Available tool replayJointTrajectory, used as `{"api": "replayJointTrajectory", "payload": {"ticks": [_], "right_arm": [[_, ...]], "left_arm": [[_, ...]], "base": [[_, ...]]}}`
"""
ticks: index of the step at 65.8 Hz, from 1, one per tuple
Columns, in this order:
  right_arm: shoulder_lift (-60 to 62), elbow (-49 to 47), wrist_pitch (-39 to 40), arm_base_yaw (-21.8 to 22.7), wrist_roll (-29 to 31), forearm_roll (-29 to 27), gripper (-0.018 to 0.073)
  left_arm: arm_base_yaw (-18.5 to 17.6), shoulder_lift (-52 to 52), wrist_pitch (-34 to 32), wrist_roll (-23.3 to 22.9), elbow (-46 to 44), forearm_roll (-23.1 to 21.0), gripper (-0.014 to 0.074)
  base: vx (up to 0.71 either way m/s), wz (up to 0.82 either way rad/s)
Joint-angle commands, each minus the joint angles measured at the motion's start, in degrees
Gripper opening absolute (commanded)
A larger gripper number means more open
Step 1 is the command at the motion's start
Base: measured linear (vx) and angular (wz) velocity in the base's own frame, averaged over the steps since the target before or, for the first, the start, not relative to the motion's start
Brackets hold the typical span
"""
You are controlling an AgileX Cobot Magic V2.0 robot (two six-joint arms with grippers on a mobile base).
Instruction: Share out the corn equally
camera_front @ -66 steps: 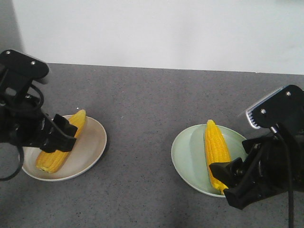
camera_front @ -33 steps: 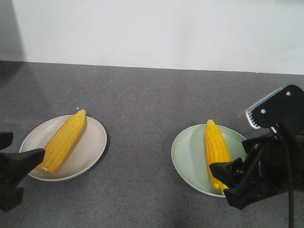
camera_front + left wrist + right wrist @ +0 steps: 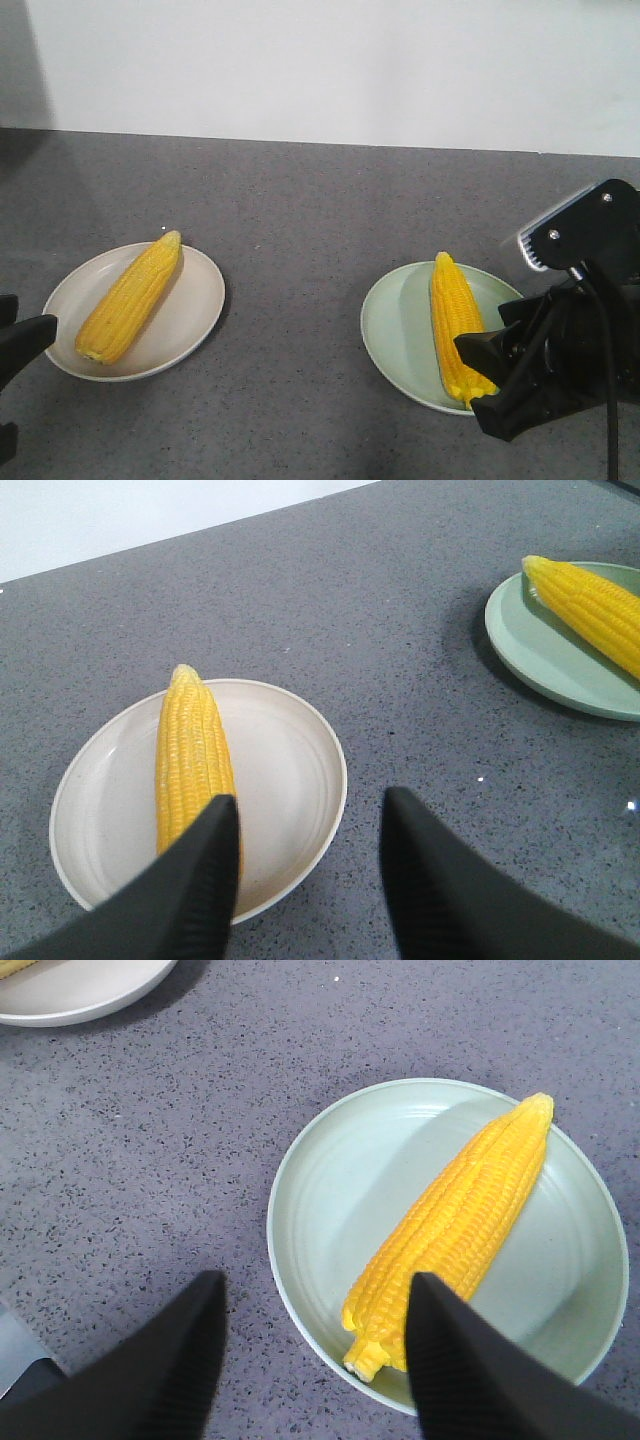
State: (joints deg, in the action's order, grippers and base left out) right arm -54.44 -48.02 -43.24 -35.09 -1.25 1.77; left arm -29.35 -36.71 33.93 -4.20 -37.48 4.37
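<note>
One yellow corn cob (image 3: 130,298) lies diagonally on the cream plate (image 3: 195,310) at the left, also clear in the left wrist view as corn (image 3: 190,750) on that plate (image 3: 290,770). A second corn cob (image 3: 455,322) rests on the pale green plate (image 3: 395,330) at the right, seen from the right wrist as corn (image 3: 460,1225) on its plate (image 3: 320,1190). My left gripper (image 3: 310,815) is open and empty, held back above the cream plate's near rim. Also open and empty, my right gripper (image 3: 315,1295) hangs over the green plate's near edge.
The plates sit on a dark grey speckled table (image 3: 300,230) with a white wall (image 3: 330,60) behind. The left arm shows only as a black tip (image 3: 20,345) at the frame's left edge; the right arm's body (image 3: 570,320) stands beside the green plate.
My left arm has pulled back off the cream plate toward the lower left, leaving the corn uncovered on it. The right arm has barely shifted.
</note>
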Motion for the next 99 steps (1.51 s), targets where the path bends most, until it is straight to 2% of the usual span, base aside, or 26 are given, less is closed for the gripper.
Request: {"api": "replayJointTrajectory", "payload": {"ticks": [1, 11, 20, 73, 78, 84, 99], "right_arm": [[0.8, -1.6, 2.6, -0.1, 0.1, 0.5, 0.0247], [0.8, -1.5, 1.8, -0.1, 0.1, 0.5, 0.0092], [0.8, -1.5, 1.2, -0.1, 0.1, 0.5, -0.0013], [0.8, -1.5, 1.0, -0.1, 0.1, 0.4, -0.0008], [0.8, -1.5, 0.8, -0.1, 0.1, 0.4, -0.0008], [0.8, -1.5, 0.8, -0.1, 0.1, 0.4, -0.0008], [0.8, -1.5, 0.4, -0.1, 0.1, 0.4, -0.0008]], "left_arm": [[-0.2, 0.2, -4.4, -0.7, -1.4, -0.4, 0.0167], [-0.2, 0.2, -4.3, -0.7, -1.4, -0.4, 0.0045], [-0.2, 0.2, -4.3, -0.7, -1.4, -0.3, -0.0009], [0.0, 0.7, -3.8, -0.7, -1.3, -0.4, -0.0008], [1.5, 2.3, -3.9, 0.0, -1.2, -2.2, -0.0008], [5.0, 5.8, -5.5, 2.2, 0.7, -3.5, -0.0008], [14.7, 18.3, -15.2, 2.5, 13.3, -3.6, -0.0008]], "base": [[0.0, 0.0], [0.0, 0.0], [0.0, 0.0], [0.0, 0.0], [0.0, 0.0], [0.0, 0.0], [0.0, 0.0]]}}
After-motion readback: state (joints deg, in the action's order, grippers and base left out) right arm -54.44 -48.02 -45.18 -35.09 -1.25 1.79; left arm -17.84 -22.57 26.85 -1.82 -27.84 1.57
